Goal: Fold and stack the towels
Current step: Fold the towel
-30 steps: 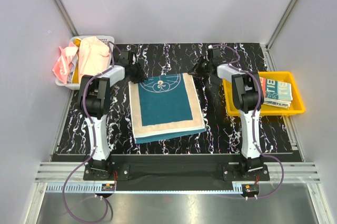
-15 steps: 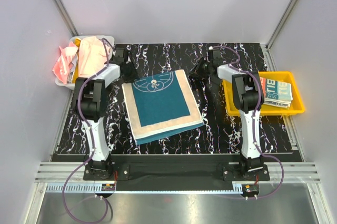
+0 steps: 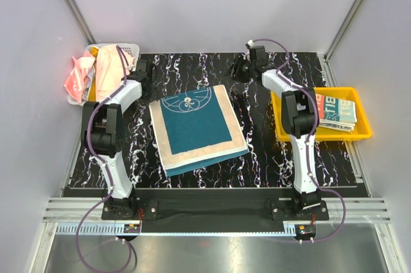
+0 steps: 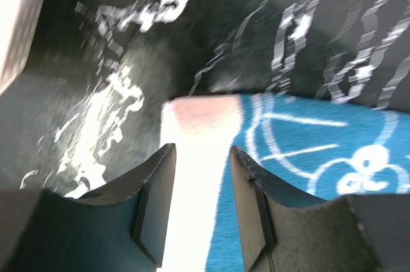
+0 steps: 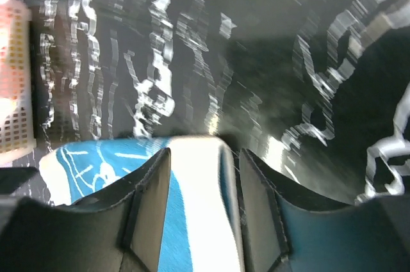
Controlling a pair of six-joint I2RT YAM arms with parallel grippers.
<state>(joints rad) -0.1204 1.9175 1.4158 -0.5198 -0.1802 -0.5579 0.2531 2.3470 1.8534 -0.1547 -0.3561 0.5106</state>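
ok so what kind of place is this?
Probably a lab robot cell: plain panels on aluminium framing, left arm and right arm bolted at a bench edge, basket and yellow tray holding towels.

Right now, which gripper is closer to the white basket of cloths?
Left. The left gripper hovers right beside the white basket; the right gripper is well away, nearer the yellow tray.

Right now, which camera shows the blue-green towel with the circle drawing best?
The top external view: the whole teal-and-cream towel lies folded on the table, with every edge visible. The left wrist view catches only one blurry corner of it with white lines. The right wrist view shows only its far edge, with both cream corners and part of the drawing.
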